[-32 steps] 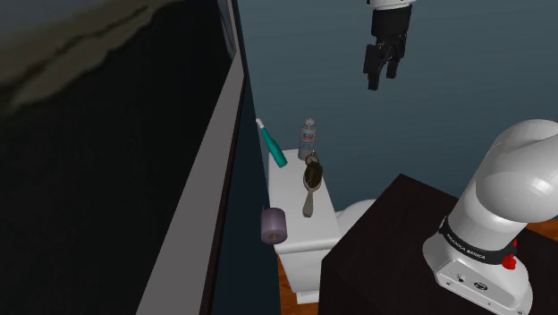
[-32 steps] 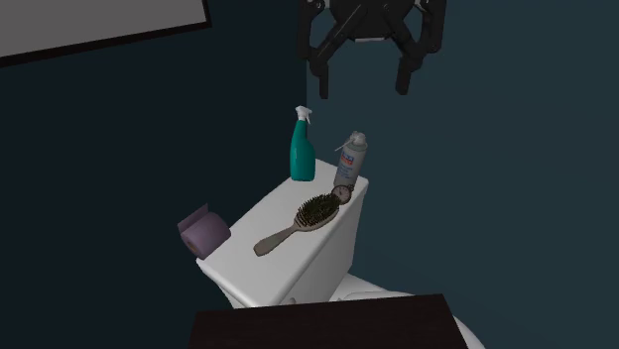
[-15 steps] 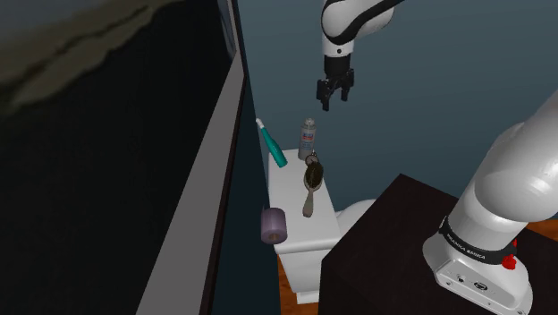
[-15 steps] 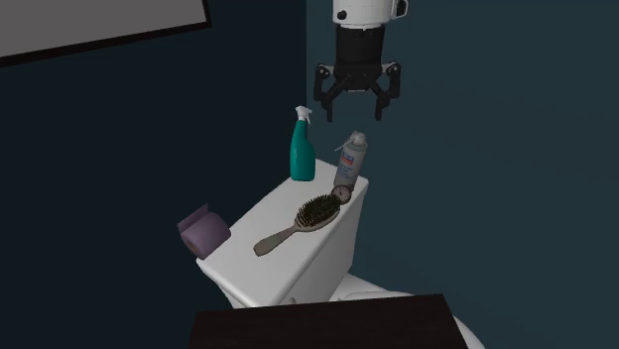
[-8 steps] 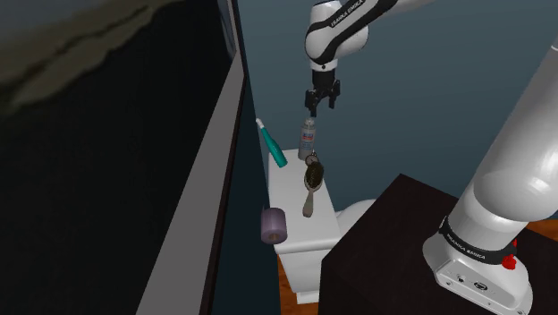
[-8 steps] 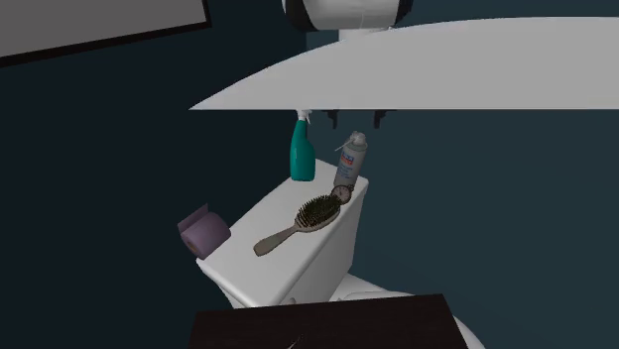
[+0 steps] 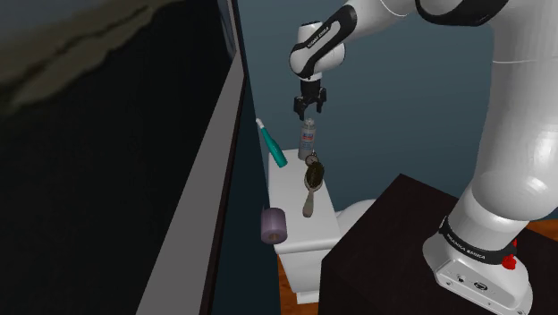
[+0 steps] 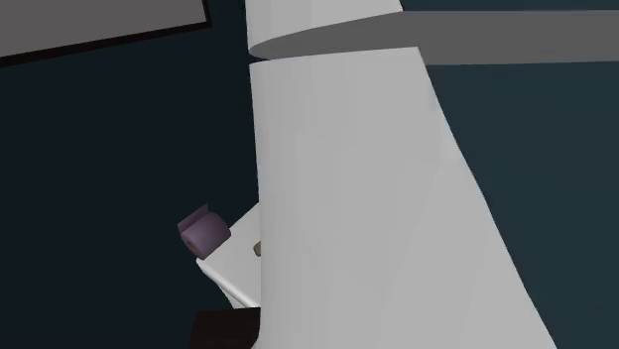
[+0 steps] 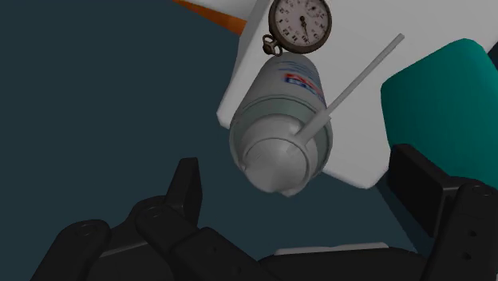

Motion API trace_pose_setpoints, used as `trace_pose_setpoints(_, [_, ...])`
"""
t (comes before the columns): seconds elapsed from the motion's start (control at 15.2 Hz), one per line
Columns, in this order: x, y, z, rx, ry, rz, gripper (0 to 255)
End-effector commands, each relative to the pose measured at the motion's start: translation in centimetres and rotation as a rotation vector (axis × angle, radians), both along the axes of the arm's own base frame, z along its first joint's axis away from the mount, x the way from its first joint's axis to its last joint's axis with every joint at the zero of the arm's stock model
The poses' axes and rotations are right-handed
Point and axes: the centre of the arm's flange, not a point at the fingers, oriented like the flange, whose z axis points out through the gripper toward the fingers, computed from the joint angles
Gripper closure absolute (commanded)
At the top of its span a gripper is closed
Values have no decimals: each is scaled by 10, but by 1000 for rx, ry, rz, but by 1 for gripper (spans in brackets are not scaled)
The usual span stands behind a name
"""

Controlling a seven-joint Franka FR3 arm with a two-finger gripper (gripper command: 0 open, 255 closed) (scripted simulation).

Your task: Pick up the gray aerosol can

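My black gripper (image 7: pixel 308 109) now hangs lower, just above the grey cylindrical aerosol can (image 9: pixel 279 132), fingers (image 9: pixel 187 191) wide to straddle it.

Dark teal walls (image 7: pixel 402 89), white toilet tank (image 7: pixel 288 192)

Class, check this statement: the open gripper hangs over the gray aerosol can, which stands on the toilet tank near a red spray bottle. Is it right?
Not quite: the spray bottle is teal, not red, as the shoulder view shows. The rest holds: the open gripper hangs over the aerosol can on the toilet tank.
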Motion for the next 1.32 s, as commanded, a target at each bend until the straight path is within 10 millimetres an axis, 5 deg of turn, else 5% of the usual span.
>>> trace_pose_setpoints(0.0, [14, -3, -10, -1, -5, -8, 0])
trace_pose_setpoints(0.59, [14, -3, -50, -1, -5, -8, 0])
trace_pose_setpoints(0.66, [14, -3, -51, -1, -5, -8, 255])
trace_pose_setpoints(1.25, [14, -3, -50, -1, -5, -8, 255])
